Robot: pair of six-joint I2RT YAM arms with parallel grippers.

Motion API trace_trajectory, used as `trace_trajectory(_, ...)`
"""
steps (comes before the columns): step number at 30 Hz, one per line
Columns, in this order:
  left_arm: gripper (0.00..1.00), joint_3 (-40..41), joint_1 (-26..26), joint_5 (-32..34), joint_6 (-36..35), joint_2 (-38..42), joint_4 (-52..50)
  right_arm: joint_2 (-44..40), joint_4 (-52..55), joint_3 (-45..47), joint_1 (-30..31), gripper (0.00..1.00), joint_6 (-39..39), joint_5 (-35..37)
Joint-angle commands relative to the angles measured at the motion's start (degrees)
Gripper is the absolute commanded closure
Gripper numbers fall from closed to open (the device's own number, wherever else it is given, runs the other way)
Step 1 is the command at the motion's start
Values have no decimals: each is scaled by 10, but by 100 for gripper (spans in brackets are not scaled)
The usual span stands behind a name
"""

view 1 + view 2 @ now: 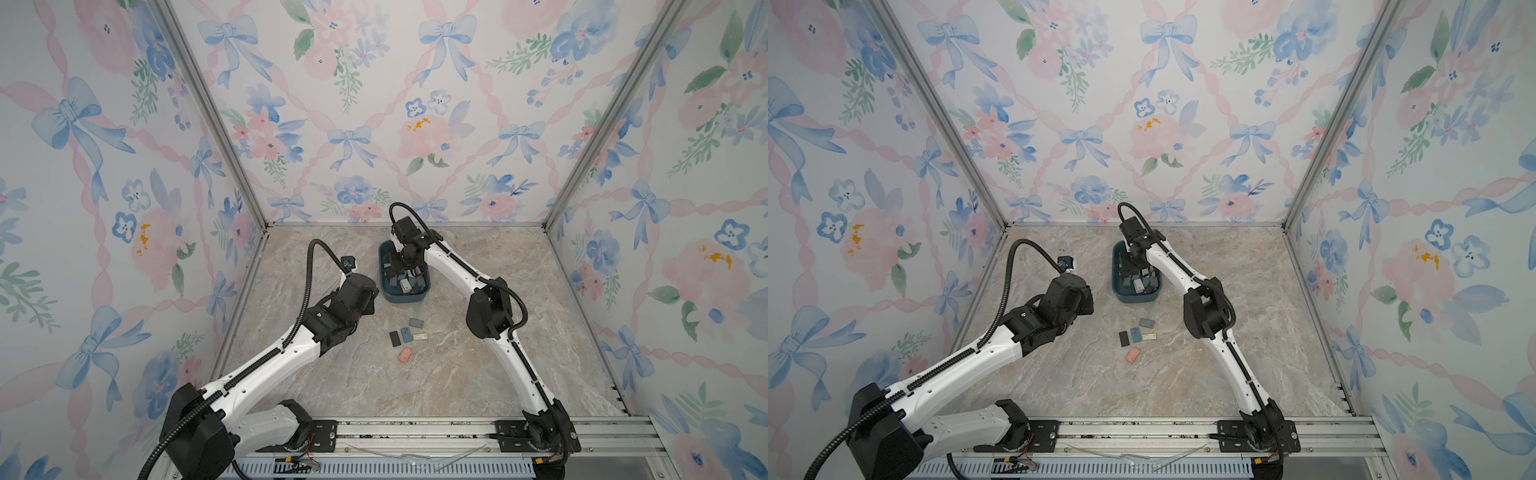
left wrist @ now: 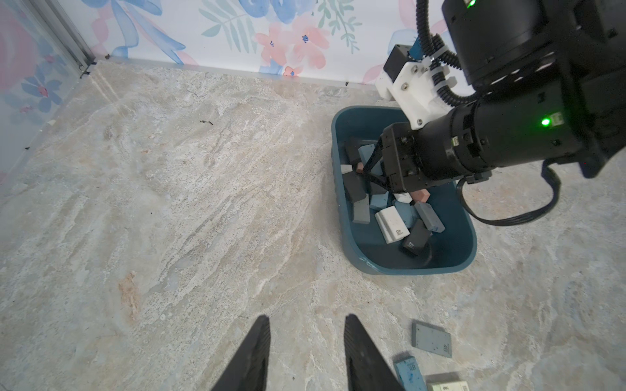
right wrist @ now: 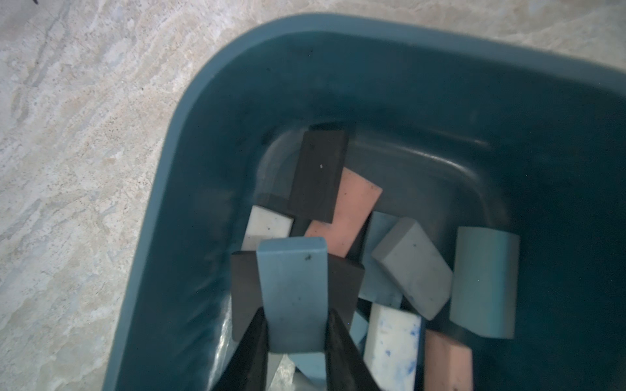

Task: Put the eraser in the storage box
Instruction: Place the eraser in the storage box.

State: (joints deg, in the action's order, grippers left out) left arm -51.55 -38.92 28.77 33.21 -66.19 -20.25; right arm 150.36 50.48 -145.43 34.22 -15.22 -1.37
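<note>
A beige marble-patterned tabletop [image 1: 478, 374], matte and veined, is being enclosed on three sides by walls [image 1: 374, 124] papered with pink flowers and blue bows, with bare aluminium posts [image 1: 208, 112] at the corners. The storage box [image 1: 409, 300], a smooth dark teal plastic tub with rounded corners and low walls, is being shown near the back wall in both top views [image 1: 1138, 300]. Inside the box, piled erasers [image 2: 393, 220] are being seen: rectangular blocks in black, pink, white, grey and pale blue. A blue eraser [image 3: 293, 287], a matte slab, is being clamped between the fingers of the right gripper [image 3: 296, 316] over that pile, within the box walls. Five loose erasers [image 1: 406, 335] are lying flat just in front of the box. The left gripper [image 2: 307, 320] is being held beside the box, apart from it, its black tapered fingers spread with nothing between.
</note>
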Motion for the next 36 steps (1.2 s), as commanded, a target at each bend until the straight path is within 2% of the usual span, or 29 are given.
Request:
trace_trajectory(1, 61, 7, 5, 11, 3, 10, 4, 20, -16, -25, -3, 71, -17, -18)
trace_trajectory(11, 61, 7, 5, 3, 9, 5, 4, 55, -44, -56, -4, 68, -42, -42)
trace_trajectory(18, 61, 6, 5, 1, 11, 7, 4, 46, -45, -61, -5, 51, -47, -45)
trace_trajectory(21, 61, 6, 5, -2, 11, 8, 4, 29, -38, -54, -5, 50, -39, -40)
trace_trajectory(28, 61, 12, 5, -19, 18, 9, 3, -54, -47, 30, -4, 51, -23, -18)
trace_trajectory(36, 56, 22, -2, -52, 37, -3, 3, -196, -107, 196, -4, 52, -15, -9)
